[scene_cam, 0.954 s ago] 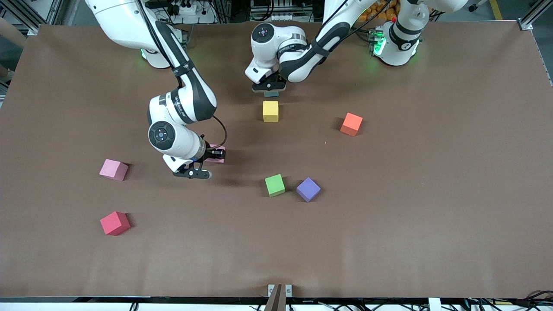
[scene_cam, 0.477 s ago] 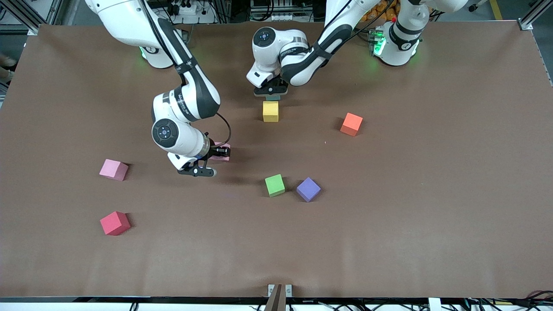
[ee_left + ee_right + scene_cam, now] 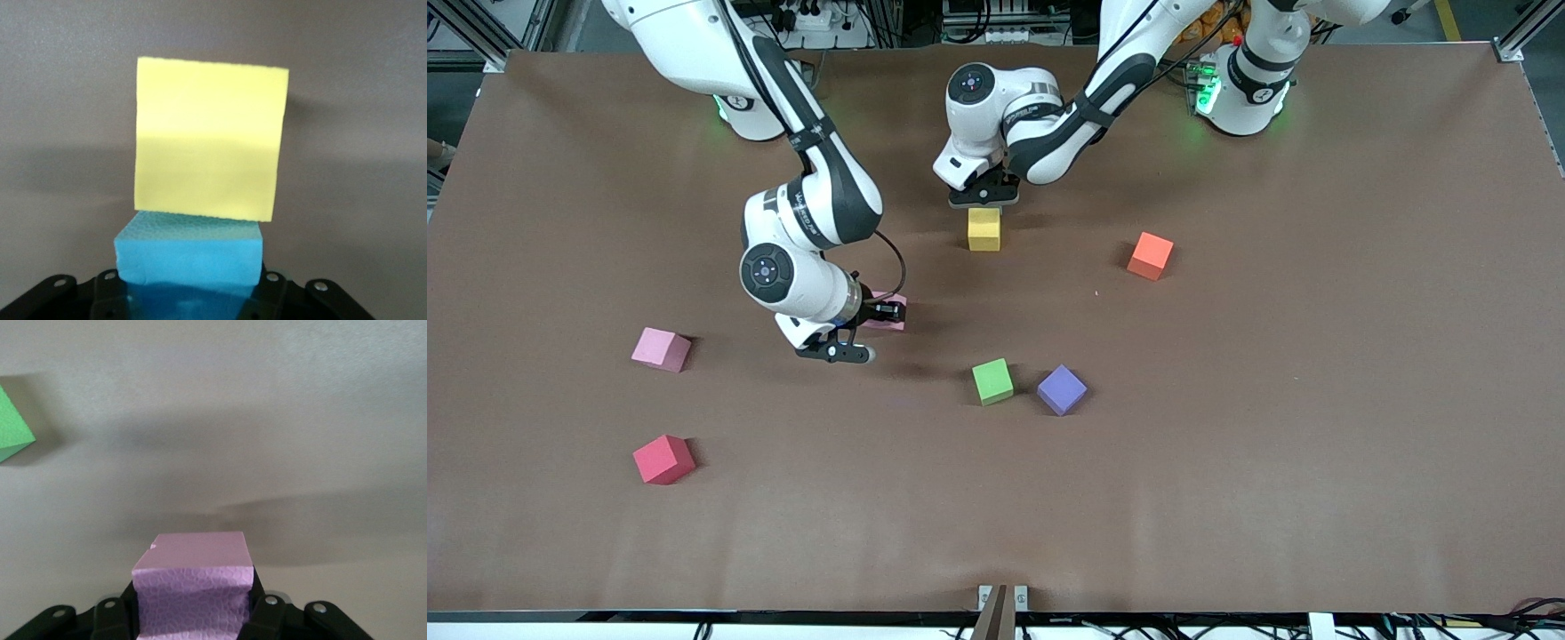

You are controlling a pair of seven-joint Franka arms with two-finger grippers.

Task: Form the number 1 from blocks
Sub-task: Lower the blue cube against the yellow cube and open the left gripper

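— The left gripper [image 3: 984,197] is clamping the light blue matte foam cube [image 3: 189,257] beside the yellow matte foam cube [image 3: 983,228], building the column.

— The right gripper [image 3: 882,313] is gripping a pink matte foam cube [image 3: 193,583] above the table [image 3: 1316,444]; it'll need lining up next.

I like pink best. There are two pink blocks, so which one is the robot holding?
The pink block pinched in the right gripper, mid-table. The other pink block sits alone on the table, near the red block.
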